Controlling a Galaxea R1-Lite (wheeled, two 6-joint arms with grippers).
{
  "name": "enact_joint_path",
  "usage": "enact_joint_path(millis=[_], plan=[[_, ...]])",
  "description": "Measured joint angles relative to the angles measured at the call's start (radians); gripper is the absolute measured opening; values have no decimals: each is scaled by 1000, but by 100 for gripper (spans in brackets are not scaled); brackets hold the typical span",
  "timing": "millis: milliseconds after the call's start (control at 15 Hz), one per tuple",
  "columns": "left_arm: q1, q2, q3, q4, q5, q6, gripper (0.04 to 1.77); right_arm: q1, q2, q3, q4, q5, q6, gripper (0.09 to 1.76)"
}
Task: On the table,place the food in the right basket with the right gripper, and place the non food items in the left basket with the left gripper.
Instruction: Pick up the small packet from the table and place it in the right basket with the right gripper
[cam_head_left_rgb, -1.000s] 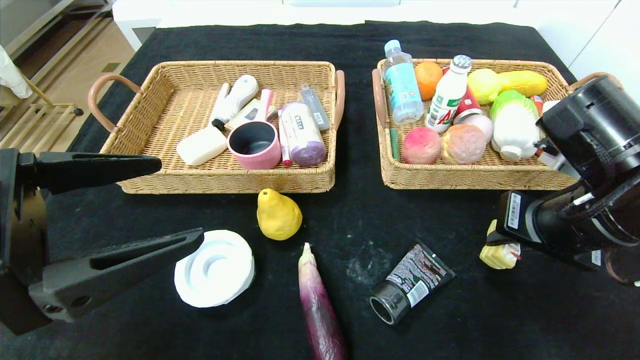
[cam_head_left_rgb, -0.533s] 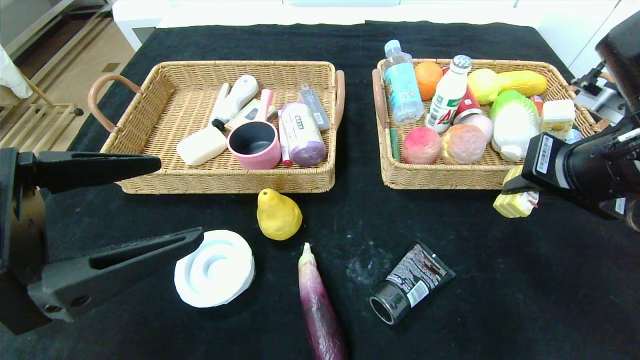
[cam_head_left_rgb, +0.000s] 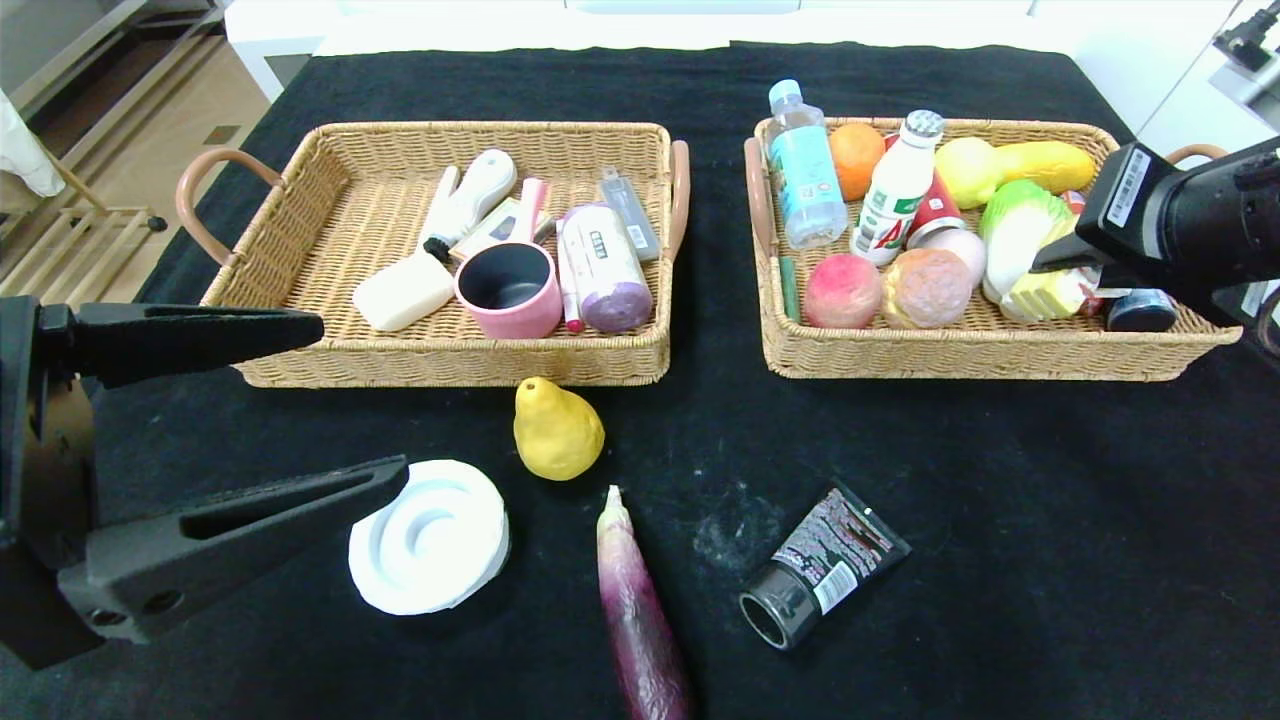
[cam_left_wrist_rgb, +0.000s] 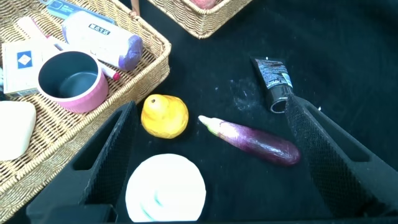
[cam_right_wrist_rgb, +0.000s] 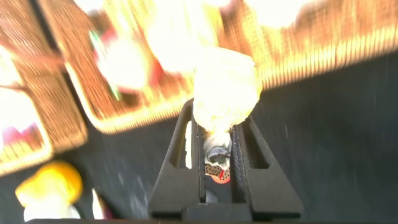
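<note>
Right claw (cam_head_left_rgb: 1050, 285), clamped on the small yellow food piece, hangs directly above the right basket (cam_head_left_rgb: 960, 350); left claw (cam_head_left_rgb: 300, 400) gapes empty.

Head looks down; wrists near; both show pear (cam_head_left_rgb: 557, 430)

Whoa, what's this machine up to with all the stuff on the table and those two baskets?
It is sorting things into two wicker baskets. The right gripper is shut on a small yellow corn-like food piece and holds it over the right basket, which holds fruit and bottles. The left gripper hangs open above the white ringed disc. A yellow pear, a purple eggplant and a black squeeze tube lie on the black table. The left basket holds toiletries and a pink mug.
</note>
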Motion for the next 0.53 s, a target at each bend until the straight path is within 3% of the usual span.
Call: enact_joint_path(millis=[533], plan=[[0, 3, 0, -1, -2, 0, 172, -77, 64, -5, -301, 7, -149, 33]])
